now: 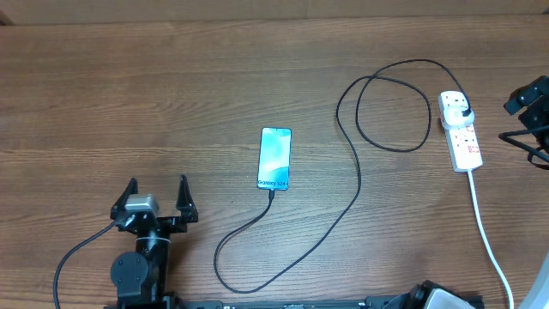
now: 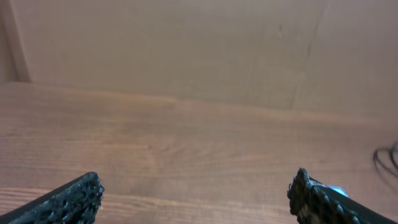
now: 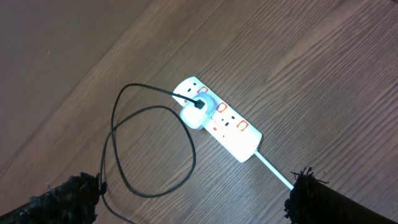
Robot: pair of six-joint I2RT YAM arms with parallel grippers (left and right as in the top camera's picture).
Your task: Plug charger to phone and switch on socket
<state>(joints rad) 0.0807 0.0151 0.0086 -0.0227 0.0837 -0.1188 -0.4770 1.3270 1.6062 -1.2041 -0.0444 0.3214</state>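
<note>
Charger (image 1: 359, 163) runs from phone (image 1: 274, 159) to socket (image 1: 461, 133) on the bench (image 1: 171, 86); we see left fingers (image 2: 68, 204) and right fingers (image 3: 317, 199) spread apart, holding nothing.

The left and far parts of the counter (image 1: 129, 77) are bare wood, so a gripper passes there freely. The phone (image 1: 275, 159) lies in the middle, with open wood on its left, right and far sides. From its near end the charger (image 1: 358, 163) curves wide to the right, then makes a loop just left of the socket (image 1: 463, 144); an approach from that side crosses cable. The socket's top is uncovered, except the plug head (image 1: 462, 108) at its far end. The white cord (image 1: 486, 232) crosses the near right part.
</note>
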